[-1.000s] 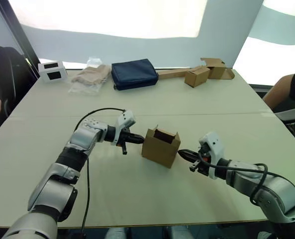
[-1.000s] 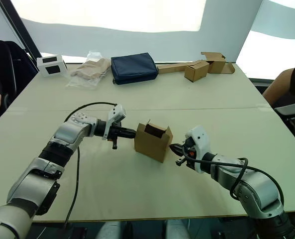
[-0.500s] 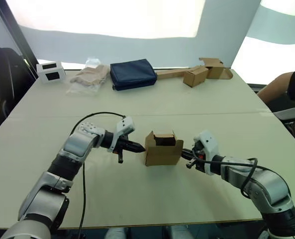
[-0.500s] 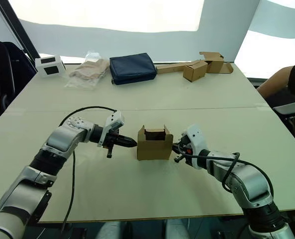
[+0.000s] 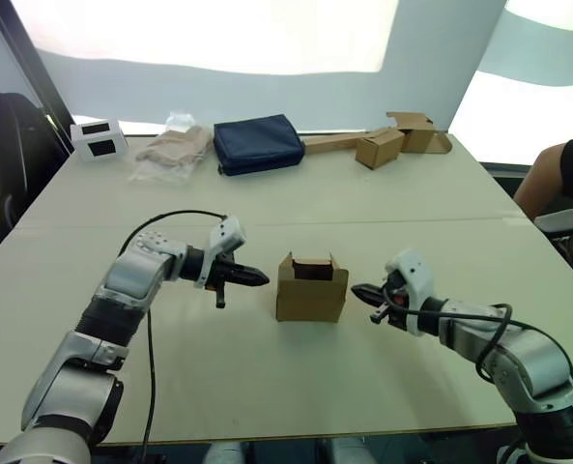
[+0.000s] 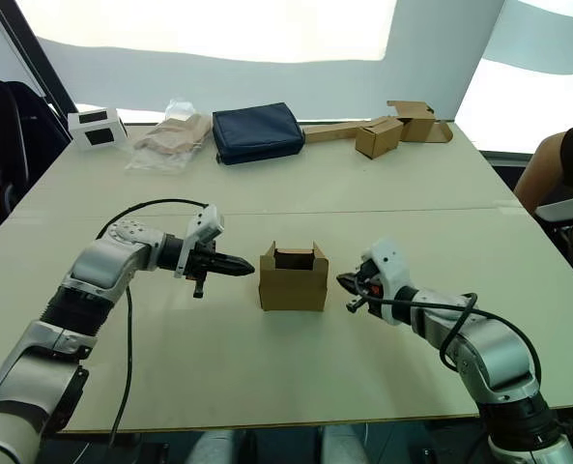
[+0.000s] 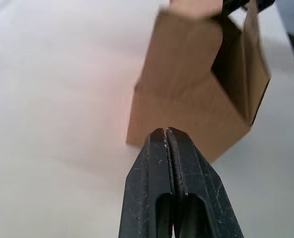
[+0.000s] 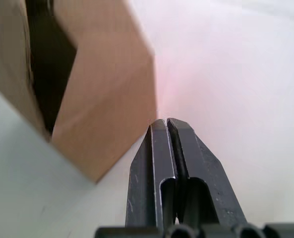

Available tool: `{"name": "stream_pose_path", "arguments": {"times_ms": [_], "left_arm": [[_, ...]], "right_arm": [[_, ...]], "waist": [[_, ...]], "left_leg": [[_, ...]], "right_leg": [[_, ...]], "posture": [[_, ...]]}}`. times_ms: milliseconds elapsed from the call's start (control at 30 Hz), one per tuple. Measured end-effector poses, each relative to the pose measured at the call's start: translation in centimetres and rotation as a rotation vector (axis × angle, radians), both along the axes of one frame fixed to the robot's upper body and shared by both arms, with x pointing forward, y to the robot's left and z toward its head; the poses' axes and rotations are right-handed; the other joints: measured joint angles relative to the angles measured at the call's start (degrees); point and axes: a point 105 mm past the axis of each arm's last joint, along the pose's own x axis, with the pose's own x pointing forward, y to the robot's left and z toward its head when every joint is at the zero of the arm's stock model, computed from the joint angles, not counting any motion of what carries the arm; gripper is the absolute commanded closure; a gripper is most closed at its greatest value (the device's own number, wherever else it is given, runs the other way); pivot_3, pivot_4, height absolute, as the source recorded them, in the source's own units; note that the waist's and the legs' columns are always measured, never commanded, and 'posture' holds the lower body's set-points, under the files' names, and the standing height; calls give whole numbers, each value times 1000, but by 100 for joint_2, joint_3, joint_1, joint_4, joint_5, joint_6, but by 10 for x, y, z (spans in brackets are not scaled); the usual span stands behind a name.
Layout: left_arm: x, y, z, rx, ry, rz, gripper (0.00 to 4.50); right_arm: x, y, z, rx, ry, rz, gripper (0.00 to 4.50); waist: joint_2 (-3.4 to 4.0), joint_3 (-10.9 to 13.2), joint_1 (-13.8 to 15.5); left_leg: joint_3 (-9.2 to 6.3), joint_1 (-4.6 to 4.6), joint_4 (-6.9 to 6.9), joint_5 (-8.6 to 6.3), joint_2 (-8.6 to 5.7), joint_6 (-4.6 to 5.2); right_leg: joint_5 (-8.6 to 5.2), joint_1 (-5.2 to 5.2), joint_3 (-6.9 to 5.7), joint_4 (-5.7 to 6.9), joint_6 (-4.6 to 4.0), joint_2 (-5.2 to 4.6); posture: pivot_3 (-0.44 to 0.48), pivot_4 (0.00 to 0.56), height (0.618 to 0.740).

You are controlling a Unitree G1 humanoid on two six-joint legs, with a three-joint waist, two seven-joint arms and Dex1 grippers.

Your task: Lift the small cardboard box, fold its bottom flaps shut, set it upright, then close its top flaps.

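1. The small cardboard box is seen standing upright on the table, near its middle, with its top flaps raised and its dark inside exposed.
2. The left gripper is held just beside the box's left side, apart from it; its two fingers are pressed together with nothing between them, as the left wrist view shows.
3. The right gripper is pointed at the box's right side, close to it but not touching; its fingers are likewise pressed together and empty.
4. The box is thus placed between the two grippers, untouched by either.
5. Along the far edge of the table are laid a white device, a clear plastic bag, a dark blue pouch, and two smaller tan boxes with a long flat cardboard strip.
6. A person's arm is seen beyond the table's right edge.
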Motion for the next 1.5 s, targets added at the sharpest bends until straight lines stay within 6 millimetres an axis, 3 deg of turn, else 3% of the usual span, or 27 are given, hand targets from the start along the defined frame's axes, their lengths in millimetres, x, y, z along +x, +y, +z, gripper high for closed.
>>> {"name": "stream_pose_path", "arguments": {"times_ms": [67, 167, 433, 633, 833, 1100, 1500], "left_arm": [[2, -2, 9, -37, -13, 2, 4481], [1, -10, 7, -56, 3, -9, 4481], [-5, -27, -11, -89, 53, -32, 4481], [-11, -28, -26, -56, 53, -36, 4481], [-23, -44, -42, -16, 74, -84, 4481], [-20, -42, -43, -12, 77, -44, 4481], [-4, -31, -30, -112, 88, 84, 4481]], "right_arm": [[4, 6, 9, 59, -31, 26, 4500], [6, 14, 11, 124, -28, 70, 4500], [12, 24, -2, 136, -8, 141, 4500], [13, 26, -11, 56, -44, 163, 4500], [12, 36, -15, 57, -62, 183, 4500], [5, 37, -27, 57, -34, 184, 4500], [3, 44, -25, 170, -6, 175, 4500]], "waist": [[0, 0, -2], [0, 0, -3], [1, -5, -2], [2, -43, -15], [-4, -83, -83], [-4, -83, -196], [-3, -77, -170]], "left_leg": [[0, 1, 0, 0, 0, 0], [1, 0, -1, 0, 0, 0], [3, 11, 0, 0, 0, 0], [0, 125, -18, -4, 2, 2], [0, 130, -25, -4, 9, 2], [-9, 131, -41, -4, 13, 3], [-4, 100, -41, -4, 8, 2]], "right_leg": [[1, 0, 0, 0, 1, 1], [1, 0, 0, 1, 2, 1], [1, 11, 0, 5, 2, -1], [-15, 128, -1, -16, -23, 0], [-14, 123, 2, -11, -23, 6], [-14, 114, -2, -5, -23, 13], [-11, 87, -2, -8, -17, -2]], "posture": [[0, 150, 740], [0, 150, 740], [0, 150, 740], [0, 150, 740], [0, 150, 740], [0, 150, 740], [0, 150, 740]]}}
